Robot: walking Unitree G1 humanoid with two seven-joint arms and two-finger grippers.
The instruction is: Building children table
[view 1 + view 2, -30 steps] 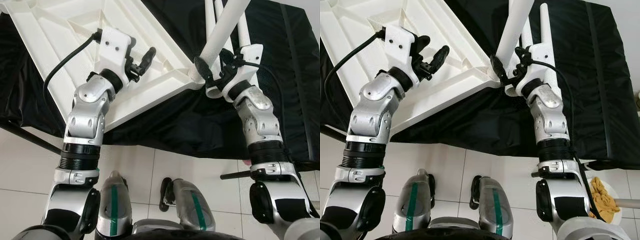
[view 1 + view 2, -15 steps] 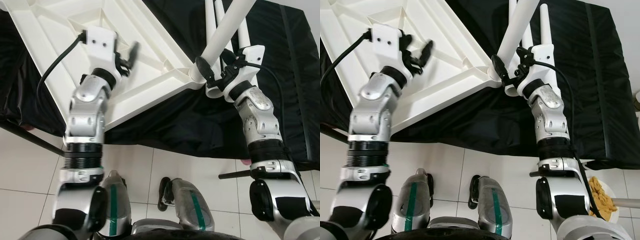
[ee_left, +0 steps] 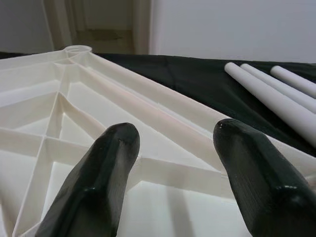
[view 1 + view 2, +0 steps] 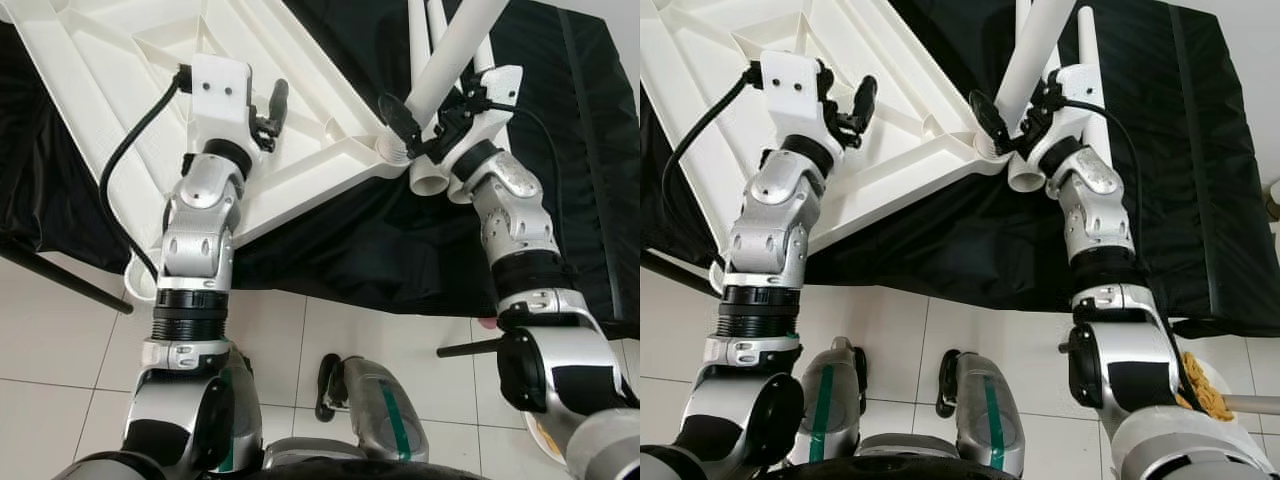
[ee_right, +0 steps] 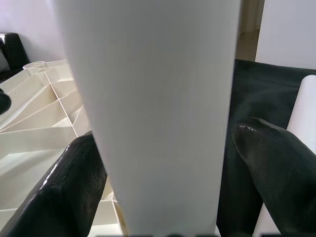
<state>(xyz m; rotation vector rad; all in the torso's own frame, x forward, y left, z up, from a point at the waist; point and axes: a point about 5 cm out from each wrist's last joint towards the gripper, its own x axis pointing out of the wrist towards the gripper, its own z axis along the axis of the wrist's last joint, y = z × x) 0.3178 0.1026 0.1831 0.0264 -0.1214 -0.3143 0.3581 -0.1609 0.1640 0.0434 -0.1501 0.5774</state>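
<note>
The table top [image 4: 120, 90] lies upside down on a black cloth [image 4: 370, 250], ribbed underside facing up, with one corner overhanging toward the robot. At the right-hand corner a round socket [image 4: 392, 150] receives the foot of a white leg [image 4: 455, 50], which stands about upright.

The right gripper [image 4: 415, 120] has its two black fingers open around the leg just above the socket; the right wrist view shows a finger [image 5: 64, 192] on either side of the tube. The left gripper [image 3: 173, 173] hovers over the ribs of the table top with its fingers spread and nothing between them. Spare legs [image 3: 276, 94] lie on the cloth beyond the top.

Judgement: the step in hand is seating this leg. To do it well, the leg should be kept upright so its axis matches the socket before any push; pressing while tilted is likely to jam it or lever the corner. The left gripper would serve best pressing down on a rib near the corner, so that the overhanging top does not slide or tip. Whether the leg is already partly entered cannot be told.
</note>
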